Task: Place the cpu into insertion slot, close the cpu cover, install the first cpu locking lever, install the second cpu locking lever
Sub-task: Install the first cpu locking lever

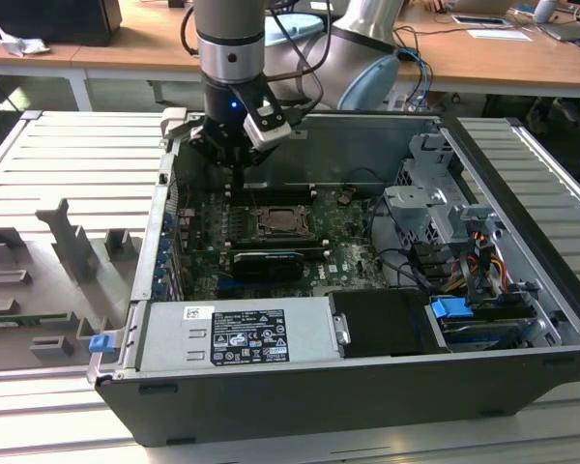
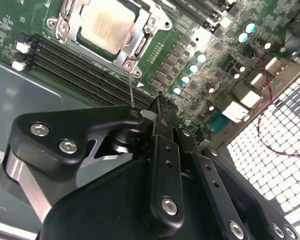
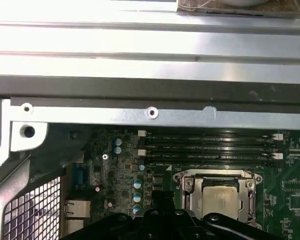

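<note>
- The cpu [image 2: 109, 24] already sits in the insertion slot [image 2: 85, 42] on the green board [image 2: 200, 65], so that step looks done
- The cpu cover [image 2: 140, 37] lies flat around the cpu like a shiny frame, so it looks shut too
- In the second wrist view a thin wire lever [image 2: 131, 95] sticks up from the slot's corner toward the pincer [image 2: 162, 107]
- My guess is the first lever step is in hand
- The pincer hangs just beside the insertion slot, over the long black memory slots [image 2: 75, 67]
- Its fingers look pressed together, with nothing between them
- In the exterior view the pincer [image 1: 240, 164] is inside the open computer case [image 1: 522, 290], just behind the insertion slot [image 1: 280, 224]
- The next move needs care: the lever is thin, so it must be pushed down and tucked under its hook without sliding off
</note>
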Robot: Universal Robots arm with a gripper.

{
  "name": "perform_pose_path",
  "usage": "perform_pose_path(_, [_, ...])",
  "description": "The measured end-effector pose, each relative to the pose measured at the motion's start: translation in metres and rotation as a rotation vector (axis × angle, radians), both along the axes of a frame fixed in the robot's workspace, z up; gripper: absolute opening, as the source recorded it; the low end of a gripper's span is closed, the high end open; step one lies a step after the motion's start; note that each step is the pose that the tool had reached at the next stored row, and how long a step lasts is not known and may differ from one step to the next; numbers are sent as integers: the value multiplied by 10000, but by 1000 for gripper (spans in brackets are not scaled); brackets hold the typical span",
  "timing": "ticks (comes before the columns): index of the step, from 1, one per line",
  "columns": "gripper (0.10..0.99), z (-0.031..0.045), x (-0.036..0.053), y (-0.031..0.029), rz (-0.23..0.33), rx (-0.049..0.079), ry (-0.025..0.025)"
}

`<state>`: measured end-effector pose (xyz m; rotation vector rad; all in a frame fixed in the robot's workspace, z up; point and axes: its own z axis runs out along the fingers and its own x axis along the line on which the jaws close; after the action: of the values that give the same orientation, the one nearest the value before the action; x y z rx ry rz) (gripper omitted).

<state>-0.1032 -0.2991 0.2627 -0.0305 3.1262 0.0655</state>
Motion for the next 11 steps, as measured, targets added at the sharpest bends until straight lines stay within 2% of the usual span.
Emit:
perform_pose_path(7, [106,-21,12,52,3,-1,2])
perform_pose_path(11, [106,-22,119,53,0,-1,1])
